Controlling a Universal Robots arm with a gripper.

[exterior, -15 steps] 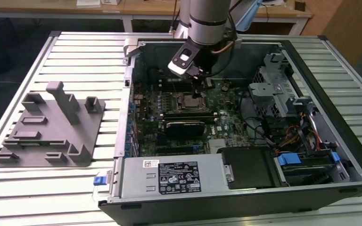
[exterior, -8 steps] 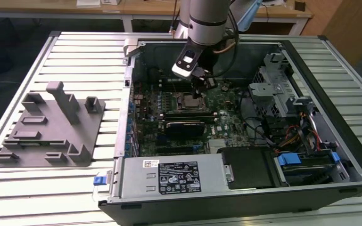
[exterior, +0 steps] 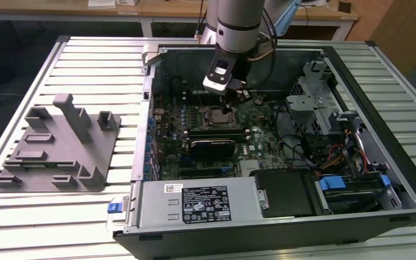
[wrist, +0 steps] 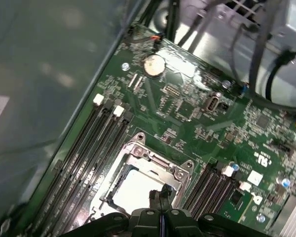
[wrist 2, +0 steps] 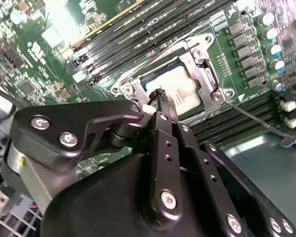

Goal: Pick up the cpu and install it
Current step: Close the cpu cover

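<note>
Slatted table bears an open case: flat silvery cpu lies in the socket frame beside memory slots, closed gripper tips hiding one edge.

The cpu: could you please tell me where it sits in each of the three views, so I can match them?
Exterior view: cpu on the motherboard, under the end effector.
Second wrist view: pale square inside the metal frame, just beyond the end effector's tip.
First wrist view: pale square inside the same frame, beside the tip.
Shared landmark: the metal frame, flanked by memory slots.
</note>
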